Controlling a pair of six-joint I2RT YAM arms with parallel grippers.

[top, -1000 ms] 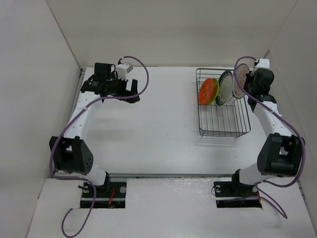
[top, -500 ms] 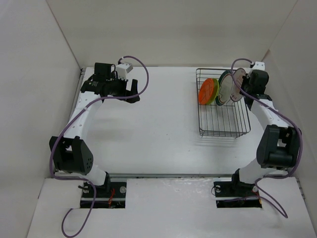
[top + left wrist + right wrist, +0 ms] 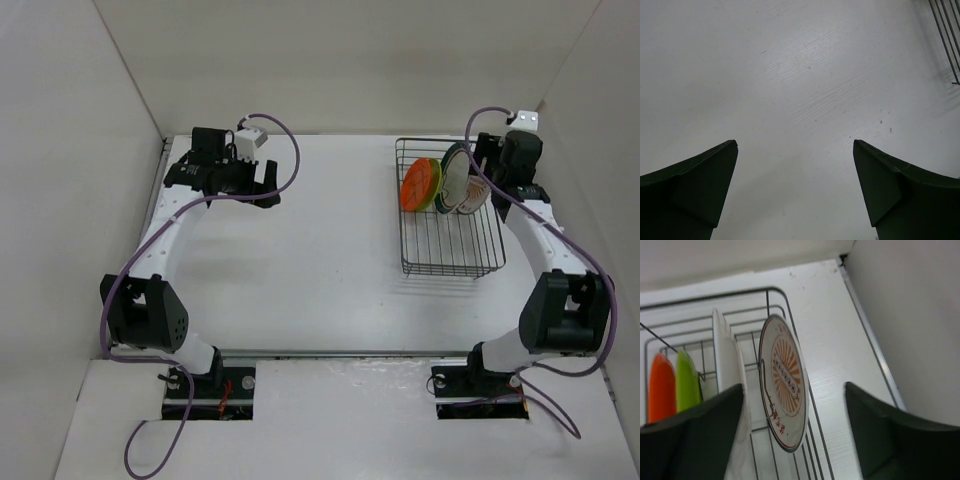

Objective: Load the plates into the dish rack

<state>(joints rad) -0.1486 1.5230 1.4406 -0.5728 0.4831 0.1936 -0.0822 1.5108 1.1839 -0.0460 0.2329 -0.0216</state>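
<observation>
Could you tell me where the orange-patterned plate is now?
In the right wrist view, the patterned plate stands on edge at the dish rack's right side, beside the green-rimmed plate.

Right gripper jaws opened, releasing patterned plate. Plate now stands on edge in dish rack, seemingly free beside green-rimmed plate. Gripper backed off slightly.

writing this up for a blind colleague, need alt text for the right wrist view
A plate with an orange sunburst pattern stands on edge in a wire dish rack, between the spread fingers of the right end effector. To its left stand a white plate, a green plate and an orange plate.
</observation>
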